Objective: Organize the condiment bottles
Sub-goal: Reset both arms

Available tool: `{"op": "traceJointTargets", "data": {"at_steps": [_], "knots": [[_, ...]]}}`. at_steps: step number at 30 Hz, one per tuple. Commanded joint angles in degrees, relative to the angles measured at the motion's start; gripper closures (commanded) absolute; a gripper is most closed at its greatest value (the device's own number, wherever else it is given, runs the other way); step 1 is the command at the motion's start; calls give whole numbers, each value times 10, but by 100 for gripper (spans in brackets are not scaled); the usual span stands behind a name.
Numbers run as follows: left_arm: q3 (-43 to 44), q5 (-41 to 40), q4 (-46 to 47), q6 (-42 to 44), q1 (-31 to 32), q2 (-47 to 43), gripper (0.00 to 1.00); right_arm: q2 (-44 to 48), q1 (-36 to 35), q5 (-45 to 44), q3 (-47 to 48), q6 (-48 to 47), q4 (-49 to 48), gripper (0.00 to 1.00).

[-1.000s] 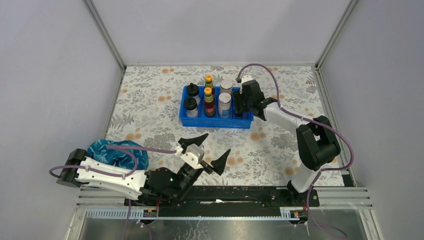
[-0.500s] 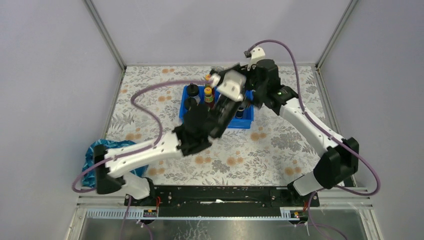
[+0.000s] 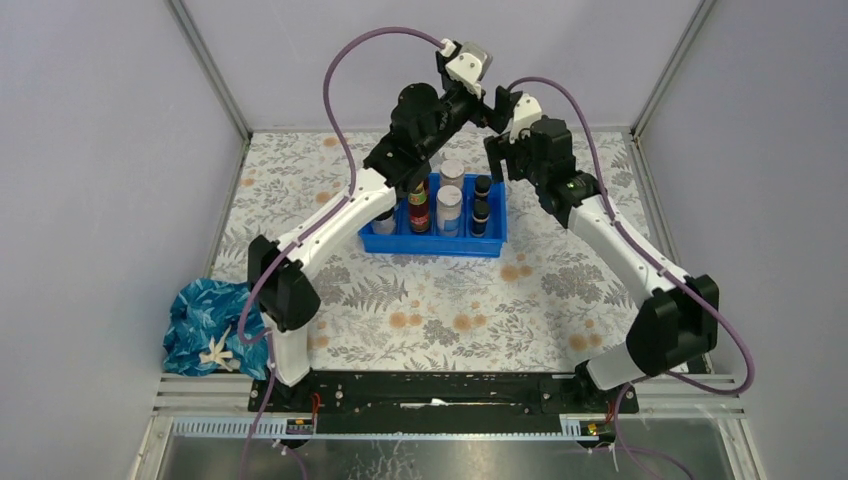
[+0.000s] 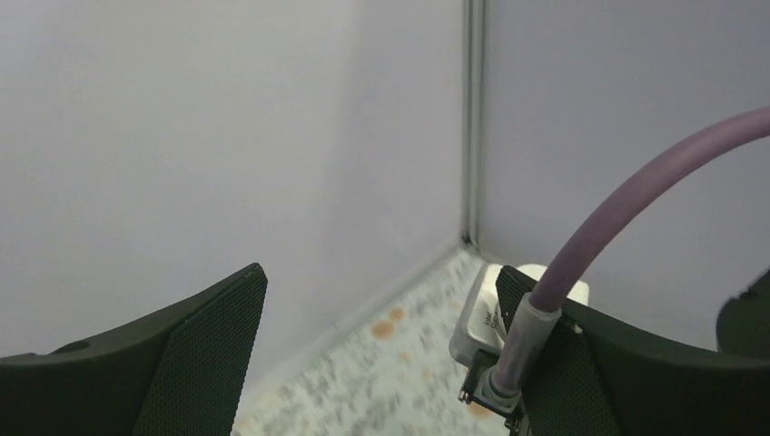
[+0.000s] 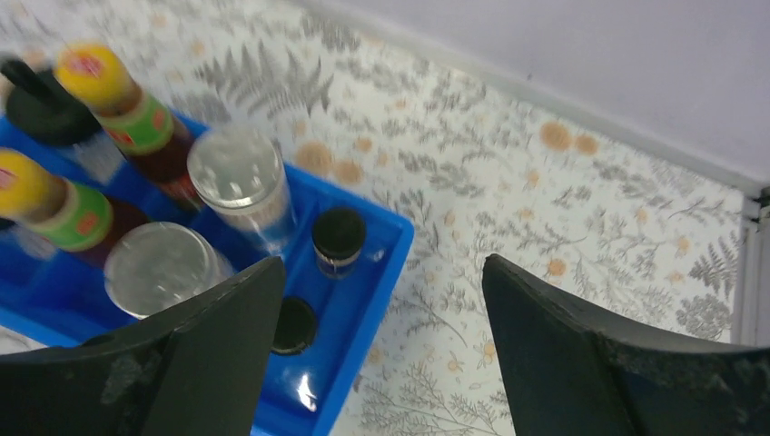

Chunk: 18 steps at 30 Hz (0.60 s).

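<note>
The condiment bottles stand in rows in a blue tray (image 3: 430, 244). Two silver-lidded jars (image 3: 450, 205) and two tiny black-capped bottles (image 3: 481, 211) show plainly. My left arm partly hides the yellow-capped red-labelled bottles (image 3: 418, 198) and a black-domed one (image 3: 383, 218). My right gripper (image 3: 497, 165) hangs open above the tray's right end. The right wrist view shows its jaws (image 5: 381, 350) wide apart and empty over the tray rim (image 5: 386, 263), beside a tiny bottle (image 5: 339, 238), a jar (image 5: 238, 173) and a yellow-capped bottle (image 5: 100, 82). My left gripper (image 3: 492, 98) is raised high near the back wall, open and empty (image 4: 381, 363).
A crumpled blue cloth (image 3: 208, 316) lies at the table's near left. Enclosure walls and a corner post (image 4: 472, 118) close in the back. The right wrist's camera and purple cable (image 4: 508, 336) sit close by my left gripper's right finger.
My left arm has swung from over the tray up to the back wall. My right gripper has opened wider above the tray's right column, and the tiny bottles now show there.
</note>
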State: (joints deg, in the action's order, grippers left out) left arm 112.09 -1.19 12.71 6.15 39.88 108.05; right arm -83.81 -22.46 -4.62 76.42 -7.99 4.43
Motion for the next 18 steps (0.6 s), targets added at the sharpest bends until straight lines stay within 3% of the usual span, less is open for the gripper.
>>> {"op": "traceJointTargets", "data": {"at_steps": [1,9,18], "knots": [[-67,-18,-55,-36,-154,20,1,21,67,27,-4,30,-135,13],[-121,43,-8,-90,-267,37,1,-35,151,84,-3,72,-184,13],[-156,173,73,-136,-279,27,2,-94,156,84,30,64,-172,13]]}}
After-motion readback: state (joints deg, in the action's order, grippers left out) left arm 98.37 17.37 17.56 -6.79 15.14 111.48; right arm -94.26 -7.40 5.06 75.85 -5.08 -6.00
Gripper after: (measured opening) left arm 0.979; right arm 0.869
